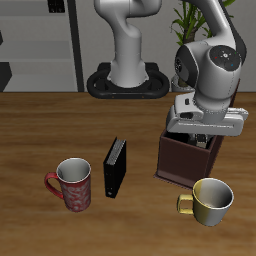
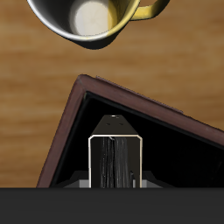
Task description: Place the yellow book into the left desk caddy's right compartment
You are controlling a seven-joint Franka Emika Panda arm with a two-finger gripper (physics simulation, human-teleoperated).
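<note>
- The gripper (image 1: 203, 138) hangs directly over the left desk caddy (image 1: 177, 160), which stands on the table's right side, just behind the yellow mug (image 1: 210, 200).
- In the wrist view, the yellow book (image 2: 115, 160) sits upright between the fingers, pinched by them, its greyish page edges facing the camera and its lower end inside the caddy's dark walls (image 2: 74, 131).
- The step in hand appears to be the lowering and release (which compartment lies below cannot be told from these views).
- The next move calls for spreading the fingers, then lifting straight up clear of the rim.
- The black book (image 1: 115, 166) and red mug (image 1: 73, 183) stand close together.
</note>
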